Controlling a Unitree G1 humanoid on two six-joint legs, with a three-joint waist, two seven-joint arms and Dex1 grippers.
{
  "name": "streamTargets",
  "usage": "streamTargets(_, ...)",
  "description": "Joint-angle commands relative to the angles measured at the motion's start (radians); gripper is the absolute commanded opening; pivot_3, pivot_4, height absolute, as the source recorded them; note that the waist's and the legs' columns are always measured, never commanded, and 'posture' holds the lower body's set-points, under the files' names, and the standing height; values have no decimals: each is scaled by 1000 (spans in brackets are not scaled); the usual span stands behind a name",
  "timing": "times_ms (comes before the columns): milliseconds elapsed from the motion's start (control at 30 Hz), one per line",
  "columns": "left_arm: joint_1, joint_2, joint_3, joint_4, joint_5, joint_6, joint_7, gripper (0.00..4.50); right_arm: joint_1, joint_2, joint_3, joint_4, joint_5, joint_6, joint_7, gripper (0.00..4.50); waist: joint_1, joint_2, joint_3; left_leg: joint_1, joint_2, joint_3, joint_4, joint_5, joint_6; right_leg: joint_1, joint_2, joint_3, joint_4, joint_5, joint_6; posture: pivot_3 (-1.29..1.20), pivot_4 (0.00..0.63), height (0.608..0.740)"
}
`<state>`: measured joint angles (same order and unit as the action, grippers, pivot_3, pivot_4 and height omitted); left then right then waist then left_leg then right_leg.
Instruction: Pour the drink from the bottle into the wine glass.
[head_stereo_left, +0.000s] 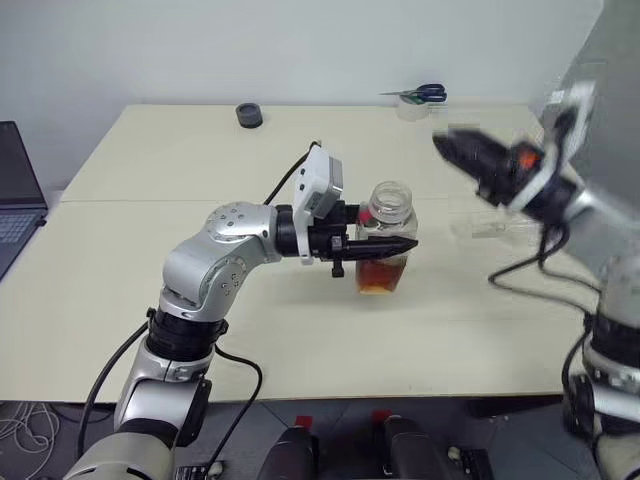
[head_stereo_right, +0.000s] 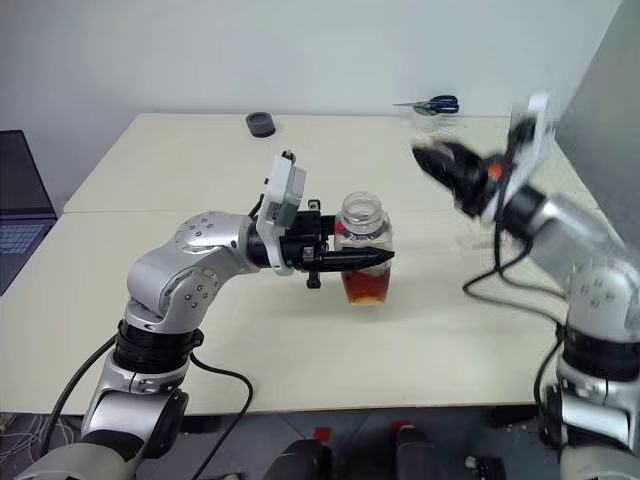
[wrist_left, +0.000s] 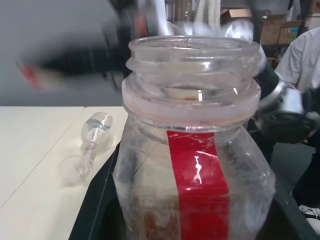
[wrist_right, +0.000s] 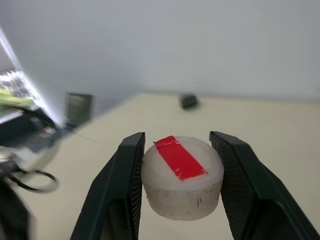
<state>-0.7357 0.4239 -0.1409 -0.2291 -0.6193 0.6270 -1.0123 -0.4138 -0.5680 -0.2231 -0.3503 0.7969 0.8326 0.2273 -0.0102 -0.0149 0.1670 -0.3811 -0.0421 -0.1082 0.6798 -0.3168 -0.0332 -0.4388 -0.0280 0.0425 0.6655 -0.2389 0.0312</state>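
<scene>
Clear plastic, scuffed and slightly clouded, is forming the bottle (head_stereo_left: 385, 238), which is being held uncapped in the air above the middle of the bench (head_stereo_left: 150, 300). Its lower part is being cut off in the left wrist view, and the left gripper (head_stereo_left: 400, 245) is hiding part of its front in the head views. A red label strip is running down one face below the wide neck. The drink (head_stereo_right: 366, 285) is showing as an amber layer filling only the bottom of the bottle. The left gripper's fingers are clamping the bottle's body from the robot's left side.

The right gripper (wrist_right: 176, 175) is appearing smeared by motion in the head views, above the bench to the right of the bottle. Its fingers are gripping the white cap (wrist_right: 181, 176), which is carrying a red strip on top.

The wine glass (wrist_left: 90, 145) is lying on its side on the bench, faint and hard to make out. Scissors (head_stereo_left: 420, 94) and a small dark disc (head_stereo_left: 249, 115) are resting near the far edge.
</scene>
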Motion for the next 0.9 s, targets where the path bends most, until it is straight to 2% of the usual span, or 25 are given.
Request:
streamTargets(33,-6,-3,16,-46,-20,-4,4,1818,145,4,43,-15,-213,-120,-76,1823,-1,0,0,0,0,1,0,0,0,-1,0,1,0,0,0,0,150,740)
streamTargets(167,-6,-6,12,-46,-20,-2,4,1818,269,85,92,104,-388,-288,-122,1823,-16,0,0,1,1,2,0,0,0,-1,3,2,1,0,0,0,150,740)
streamTargets(367,-25,-8,12,-38,-19,3,0,1818,297,244,69,179,-434,-303,-188,1823,-24,1,0,7,2,4,0,0,0,1,6,5,8,0,0,0,150,740)
streamTargets(467,-30,-7,15,-36,-19,5,-2,1818,313,272,65,153,-437,-302,-180,2677,-22,1,0,11,2,3,0,0,0,5,7,5,8,0,0,0,150,740)
streamTargets(633,-30,-12,13,-32,-15,2,-4,1818,336,312,63,118,-437,-295,-180,4457,-21,1,0,18,2,1,-1,0,0,15,8,2,4,-1,-1,0,150,740)
streamTargets(800,-36,-16,12,-24,-12,-2,-5,1818,350,312,89,75,-468,-288,-168,4457,-21,1,0,18,2,-1,-1,0,0,17,8,1,1,-1,0,0,150,740)
streamTargets(900,-34,-16,14,-24,-11,-2,-4,1818,348,238,108,18,-503,-341,-90,4457,-21,1,0,18,2,-1,-1,0,0,17,8,1,1,-1,0,0,150,740)
